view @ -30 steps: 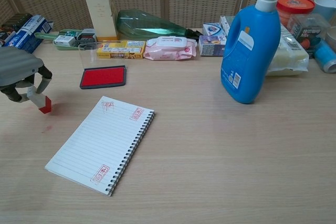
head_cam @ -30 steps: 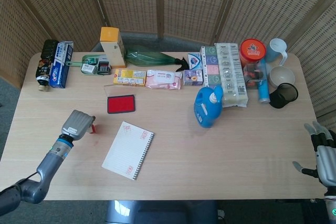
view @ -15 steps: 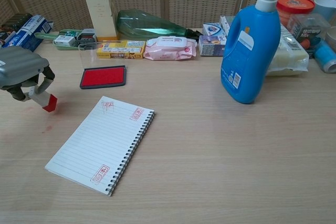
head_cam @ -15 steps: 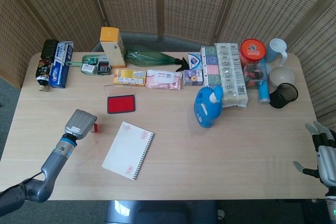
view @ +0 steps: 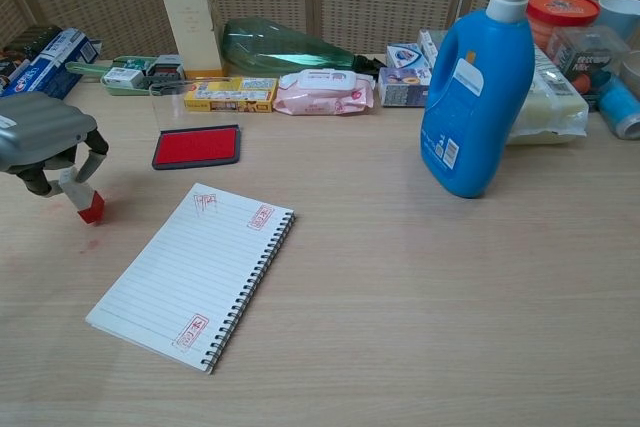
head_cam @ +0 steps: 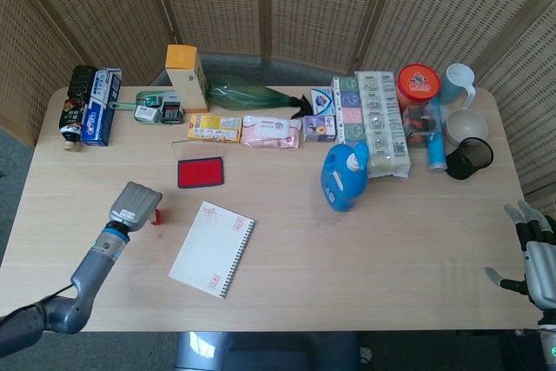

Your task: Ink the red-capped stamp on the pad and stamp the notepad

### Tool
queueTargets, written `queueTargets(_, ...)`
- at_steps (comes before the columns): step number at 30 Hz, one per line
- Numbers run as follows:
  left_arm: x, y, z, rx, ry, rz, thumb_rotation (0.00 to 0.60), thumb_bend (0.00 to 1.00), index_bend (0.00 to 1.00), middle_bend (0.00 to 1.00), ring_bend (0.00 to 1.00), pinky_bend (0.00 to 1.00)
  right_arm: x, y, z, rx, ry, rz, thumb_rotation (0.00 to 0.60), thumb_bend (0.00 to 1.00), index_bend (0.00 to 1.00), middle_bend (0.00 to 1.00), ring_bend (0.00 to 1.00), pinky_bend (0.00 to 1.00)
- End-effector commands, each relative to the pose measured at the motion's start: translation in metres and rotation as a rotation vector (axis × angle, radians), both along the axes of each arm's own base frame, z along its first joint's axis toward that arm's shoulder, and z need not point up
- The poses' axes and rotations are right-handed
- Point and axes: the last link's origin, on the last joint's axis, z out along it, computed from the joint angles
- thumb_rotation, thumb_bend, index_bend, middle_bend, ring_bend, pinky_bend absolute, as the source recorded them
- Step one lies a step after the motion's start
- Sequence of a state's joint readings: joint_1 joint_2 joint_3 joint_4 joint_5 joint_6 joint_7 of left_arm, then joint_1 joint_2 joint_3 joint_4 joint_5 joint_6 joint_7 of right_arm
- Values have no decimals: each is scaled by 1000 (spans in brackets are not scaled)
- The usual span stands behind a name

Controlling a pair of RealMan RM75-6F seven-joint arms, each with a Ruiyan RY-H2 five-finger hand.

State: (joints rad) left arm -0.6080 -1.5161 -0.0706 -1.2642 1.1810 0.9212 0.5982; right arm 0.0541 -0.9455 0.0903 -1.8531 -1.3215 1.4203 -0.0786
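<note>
Three red prints already mark the notepad. Left hand pinches the stamp, tilted, red end just above the desk; set it down, then let go. Right hand idles, fingers spread.

L hand fingers curled, gripping; R hand fingers spread.
</note>
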Motion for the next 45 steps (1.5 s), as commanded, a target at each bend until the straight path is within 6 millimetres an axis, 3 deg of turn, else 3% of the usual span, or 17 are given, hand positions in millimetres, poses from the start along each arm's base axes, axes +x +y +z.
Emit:
queueTargets(1,0,0,1,-1,8,6,600,292,580,1000,1000,1000,0,0,0,0,0,0,600,67,61,18,0,0)
queueTargets(21,10,-1,9,24,18,5,600,279,531,1000,1000,1000,1,1,2,-5,-4,5,600,68,61,18,0,0)
queueTargets(25,16,-3,18,38,-1,-6,600,279,530,1000,1000,1000,1,1,2,-5,-5,7,600,68,61,18,0,0)
queueTargets(30,31,-11,45,87,-68,-47,600,267,494,993,1000,974,3,2,1,-2,-5,15,600,68,61,18,0,0)
queueTargets(31,36,-15,55,104,-96,-59,600,254,466,942,990,915,4,3,2,-2,-7,17,600,68,61,18,0,0)
queueTargets(33,43,-23,72,127,-152,-81,600,230,405,745,920,781,6,4,2,-5,-11,25,600,68,61,18,0,0)
queueTargets(34,45,-28,82,132,-178,-90,600,217,370,594,849,717,7,5,3,-6,-13,29,600,68,61,18,0,0)
queueTargets(35,47,-33,90,137,-202,-98,600,208,348,505,767,683,7,6,3,-7,-15,33,600,68,61,18,0,0)
queueTargets(37,50,-46,108,151,-255,-116,600,185,290,304,439,571,9,8,4,-9,-19,42,600,68,61,18,0,0)
queueTargets(38,49,-50,113,151,-267,-115,600,172,269,242,312,520,10,8,5,-9,-20,45,600,68,61,18,0,0)
queueTargets(45,35,-102,152,219,-315,-100,599,86,149,55,154,304,12,12,6,-8,-30,60,600,68,61,18,0,0)
